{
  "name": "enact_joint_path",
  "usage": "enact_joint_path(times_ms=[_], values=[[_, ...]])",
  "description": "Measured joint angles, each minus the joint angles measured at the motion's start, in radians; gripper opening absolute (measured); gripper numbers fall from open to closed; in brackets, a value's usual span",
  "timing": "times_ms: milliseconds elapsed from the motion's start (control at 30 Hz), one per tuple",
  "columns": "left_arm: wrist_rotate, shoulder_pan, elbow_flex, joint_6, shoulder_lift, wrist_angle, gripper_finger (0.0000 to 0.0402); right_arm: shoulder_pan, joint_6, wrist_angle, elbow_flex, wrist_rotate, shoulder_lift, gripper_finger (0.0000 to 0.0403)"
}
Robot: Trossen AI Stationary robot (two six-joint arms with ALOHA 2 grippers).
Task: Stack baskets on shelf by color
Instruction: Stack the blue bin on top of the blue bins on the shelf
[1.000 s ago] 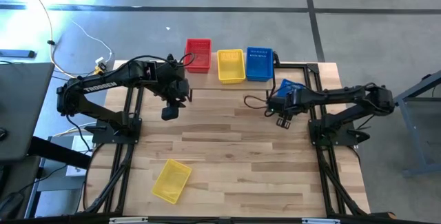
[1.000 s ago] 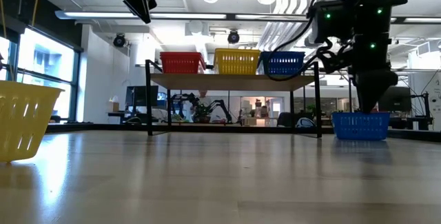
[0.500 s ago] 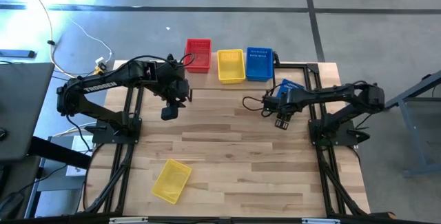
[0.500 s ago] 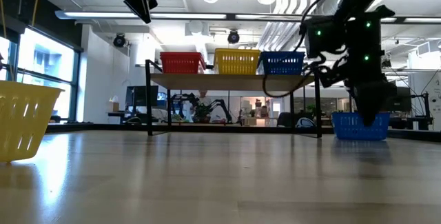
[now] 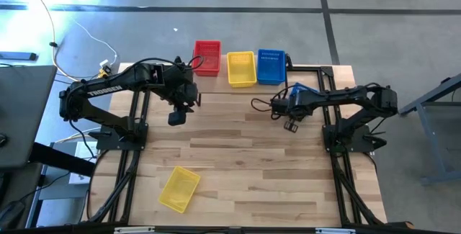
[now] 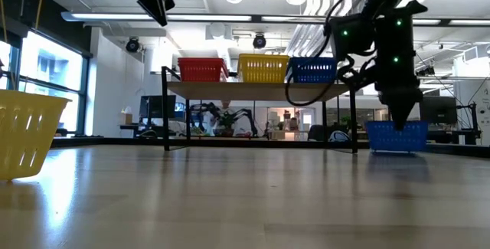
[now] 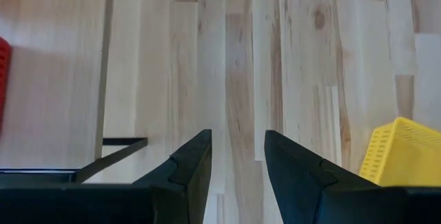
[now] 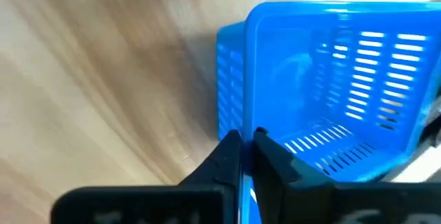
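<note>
A red basket (image 5: 207,56), a yellow basket (image 5: 241,68) and a blue basket (image 5: 271,66) stand side by side on the shelf (image 6: 260,90) at the table's far edge. Another blue basket (image 5: 305,90) sits near the table's far right, under my right arm. My right gripper (image 5: 290,124) is shut on it and points down (image 6: 403,117). A second yellow basket (image 5: 178,189) lies tilted near the table's near left. My left gripper (image 5: 176,117) is open and empty, high over the table's left middle. My right gripper pinches one wall of the blue basket at its rim (image 8: 249,117), near a corner, with one finger outside and one inside. The fingers come from above, pointing down. The basket (image 6: 396,135) stays low at table level; whether it is clear of the table, I cannot tell.
Black metal frame rails (image 5: 133,119) run along both sides of the table around the arm bases. Bare wooden tabletop (image 5: 238,162) lies between the arms and toward the near edge. The shelf's thin black legs (image 6: 165,115) stand at the far edge.
My right gripper has moved toward the table's left edge, and the blue basket in it has shifted a little the same way. My left arm has kept still.
</note>
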Motion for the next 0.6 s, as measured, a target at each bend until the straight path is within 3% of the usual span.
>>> enact_joint_path(times_ms=[300,600], values=[[0.000,0.000,0.000,-0.001,0.000,-0.004,0.0124,0.051,0.132,-0.137,0.111,-0.002,0.000,0.0003],[0.000,0.000,0.000,-0.034,0.000,-0.066,0.0124,0.170,0.474,-0.299,0.208,-0.005,0.000,0.0001]])
